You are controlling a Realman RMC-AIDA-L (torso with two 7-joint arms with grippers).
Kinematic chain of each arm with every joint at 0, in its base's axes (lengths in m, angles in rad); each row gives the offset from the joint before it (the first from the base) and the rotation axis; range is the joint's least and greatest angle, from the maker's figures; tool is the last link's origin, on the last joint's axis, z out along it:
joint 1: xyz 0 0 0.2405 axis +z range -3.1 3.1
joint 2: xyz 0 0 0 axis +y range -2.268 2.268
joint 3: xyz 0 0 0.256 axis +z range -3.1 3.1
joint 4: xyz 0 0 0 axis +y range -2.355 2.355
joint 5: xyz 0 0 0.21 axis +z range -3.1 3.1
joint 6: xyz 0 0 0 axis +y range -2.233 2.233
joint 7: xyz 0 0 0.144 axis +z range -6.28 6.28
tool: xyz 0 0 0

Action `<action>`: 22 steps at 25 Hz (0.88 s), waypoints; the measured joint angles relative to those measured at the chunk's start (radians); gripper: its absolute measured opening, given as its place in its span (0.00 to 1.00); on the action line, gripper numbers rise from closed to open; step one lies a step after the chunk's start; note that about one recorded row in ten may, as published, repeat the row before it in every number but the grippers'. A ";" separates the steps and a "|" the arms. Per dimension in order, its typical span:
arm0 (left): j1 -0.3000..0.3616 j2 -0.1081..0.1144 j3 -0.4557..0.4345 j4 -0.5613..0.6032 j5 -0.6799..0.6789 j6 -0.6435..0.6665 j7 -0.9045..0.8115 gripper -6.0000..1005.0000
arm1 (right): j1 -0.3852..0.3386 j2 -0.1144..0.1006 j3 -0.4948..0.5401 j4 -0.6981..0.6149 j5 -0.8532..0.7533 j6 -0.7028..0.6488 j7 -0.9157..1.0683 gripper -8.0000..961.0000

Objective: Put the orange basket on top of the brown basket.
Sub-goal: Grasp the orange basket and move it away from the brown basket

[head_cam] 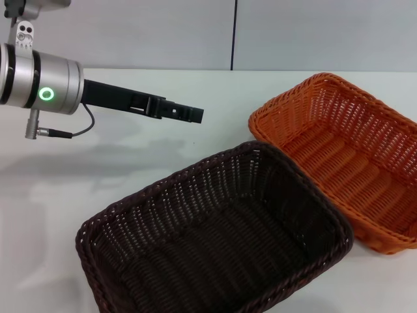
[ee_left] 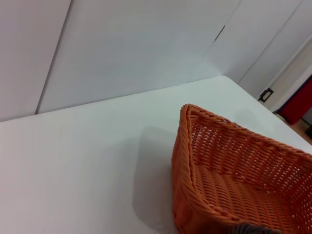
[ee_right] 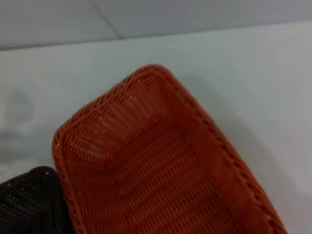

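Orange basket (head_cam: 345, 163) flat on white table (head_cam: 130, 163), its near corner touching rim of brown basket (head_cam: 215, 241) alongside. Left gripper (head_cam: 186, 113) raised over table, well apart from both, jaws wide open, holding nothing. Right gripper not visible; state unknown. Risks: open-weave rims snagging on lift, dragging brown basket; skewed placement leaving orange basket tilted.

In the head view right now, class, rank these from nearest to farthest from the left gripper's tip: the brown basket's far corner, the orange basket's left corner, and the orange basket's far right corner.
From the left gripper, held above the table at upper left:
1. Orange basket, left corner: just right of the tip.
2. Brown basket, far corner: below and right of the tip, close to call against the first.
3. Orange basket's far right corner: clearly farthest, at the right edge.
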 joint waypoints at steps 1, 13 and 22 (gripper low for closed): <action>-0.003 0.003 0.001 0.021 0.000 0.003 0.010 0.86 | 0.001 0.000 0.000 0.004 -0.001 -0.002 0.003 0.64; -0.022 0.023 0.003 0.054 0.002 0.005 0.010 0.86 | -0.045 0.024 0.015 0.044 -0.001 0.019 0.155 0.64; -0.051 0.026 0.005 0.069 0.005 0.011 0.010 0.86 | -0.090 0.051 0.009 0.116 0.002 0.062 0.209 0.64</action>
